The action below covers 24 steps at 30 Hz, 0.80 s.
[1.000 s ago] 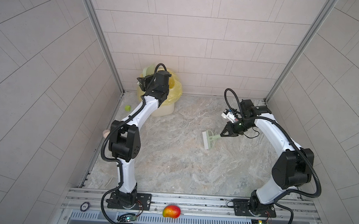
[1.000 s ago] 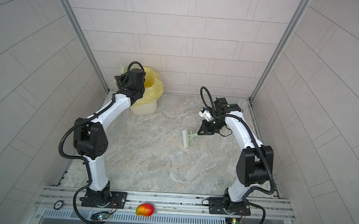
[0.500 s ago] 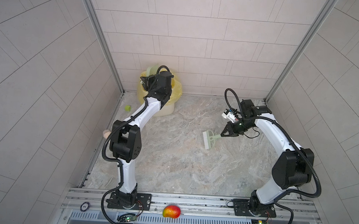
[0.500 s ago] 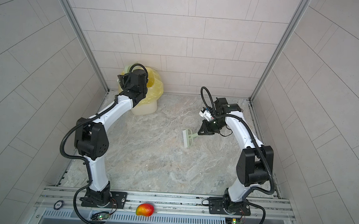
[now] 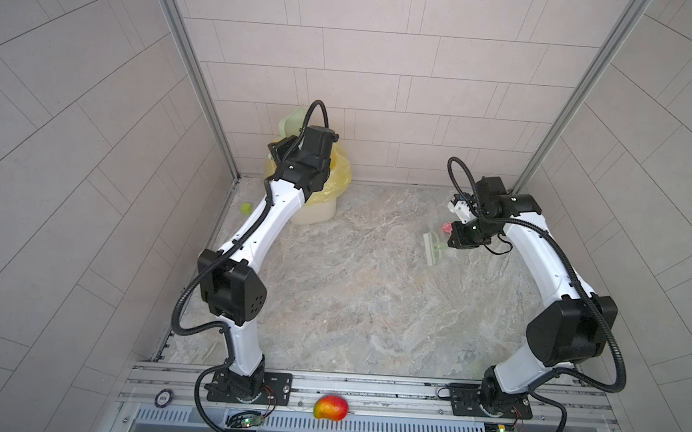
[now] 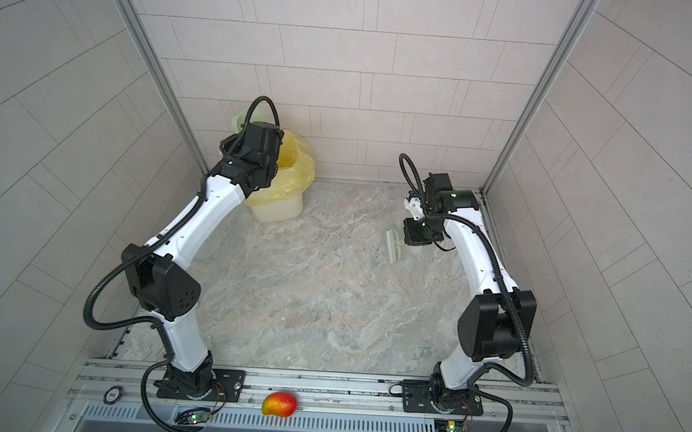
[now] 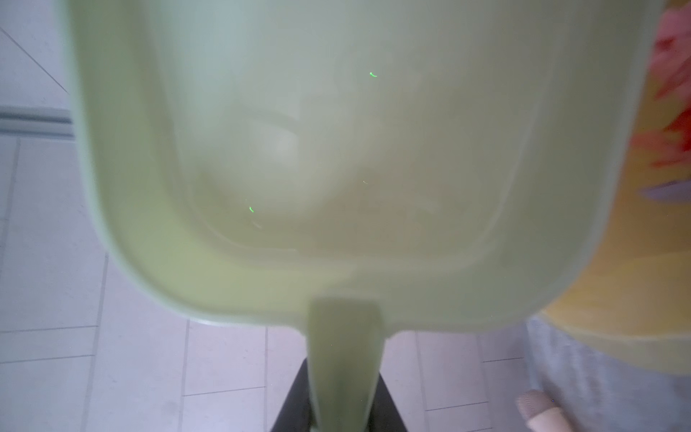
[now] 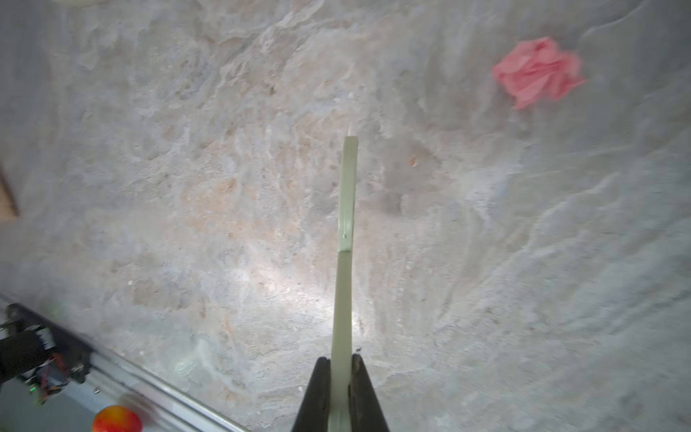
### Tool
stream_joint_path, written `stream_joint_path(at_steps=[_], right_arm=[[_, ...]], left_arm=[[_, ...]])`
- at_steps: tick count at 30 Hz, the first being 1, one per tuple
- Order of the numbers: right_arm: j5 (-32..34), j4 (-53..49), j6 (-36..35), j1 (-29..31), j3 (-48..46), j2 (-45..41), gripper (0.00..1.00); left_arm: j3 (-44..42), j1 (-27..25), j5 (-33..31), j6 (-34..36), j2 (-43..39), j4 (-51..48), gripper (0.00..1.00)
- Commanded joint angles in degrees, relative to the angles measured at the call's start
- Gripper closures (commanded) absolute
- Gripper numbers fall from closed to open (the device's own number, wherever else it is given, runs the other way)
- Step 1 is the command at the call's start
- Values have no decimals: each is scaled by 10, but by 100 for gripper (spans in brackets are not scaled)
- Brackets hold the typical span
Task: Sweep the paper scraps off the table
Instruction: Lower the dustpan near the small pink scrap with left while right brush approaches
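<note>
- one pink crumpled paper scrap (image 8: pixel 538 71) sits on the grey-beige marble worktop (image 5: pixel 351 288), near the pale green brush (image 5: pixel 430 250)
- more red and pink scraps (image 7: pixel 669 108) in the yellow-bagged bin (image 5: pixel 319 215)
- right claw (image 8: pixel 341 368) clamps that brush's handle
- left claw (image 7: pixel 346 377) grips a pale green dustpan (image 7: pixel 336 149) by the bin

bright even light, top views sharp w/ bent edges; wrist views blurry, glare on table (image 8: pixel 284 284).
</note>
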Motion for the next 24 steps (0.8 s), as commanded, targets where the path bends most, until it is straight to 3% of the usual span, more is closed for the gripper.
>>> stream_joint_path(at_steps=[1, 8, 19, 24], right_arm=[[135, -9, 5, -6, 31, -17, 100], [231, 9, -23, -10, 102, 25, 100], [243, 28, -86, -23, 206, 153, 100], [249, 52, -115, -37, 206, 184, 100]], left_arm=[[3, -38, 101, -226, -28, -188, 100], [-78, -122, 256, -366, -55, -201, 100], [-222, -182, 555, -473, -41, -133, 100], [-258, -195, 588, -483, -6, -99, 100]])
